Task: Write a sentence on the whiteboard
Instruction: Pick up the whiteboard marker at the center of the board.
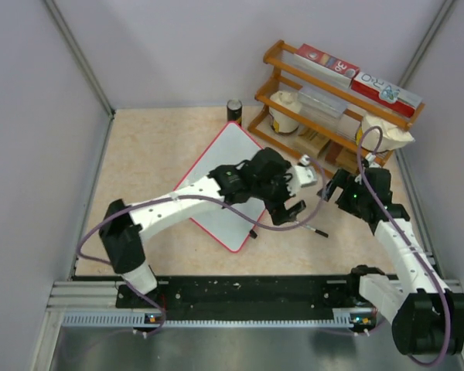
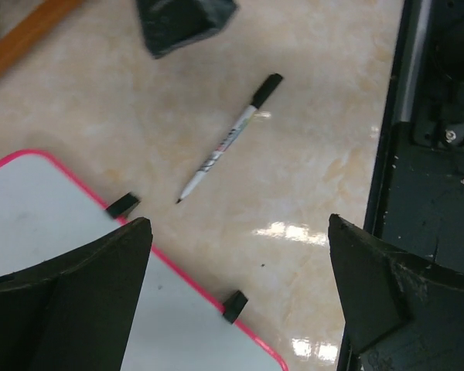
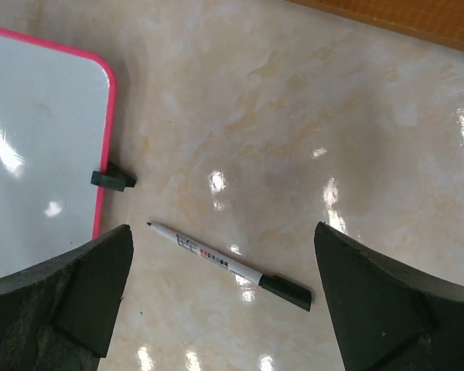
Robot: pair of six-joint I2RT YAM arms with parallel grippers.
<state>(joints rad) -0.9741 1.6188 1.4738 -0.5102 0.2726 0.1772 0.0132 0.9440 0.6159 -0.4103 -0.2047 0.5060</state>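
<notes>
Two claws, the left claw (image 2: 238, 232) and right claw (image 3: 223, 232), gaped wide, empty, over a marker (image 2: 224, 143) lying on the bench (image 1: 155, 154) beside the blank whiteboard (image 1: 232, 147); light, slick, rigid, it probably wanted pinching mid-barrel.

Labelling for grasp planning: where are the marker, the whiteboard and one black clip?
marker (image 3: 216, 258): right wrist view, middle of barrel.
whiteboard (image 3: 39, 139): right wrist view, bare white surface.
black clip (image 3: 112, 179): right wrist view, its top face.
</notes>
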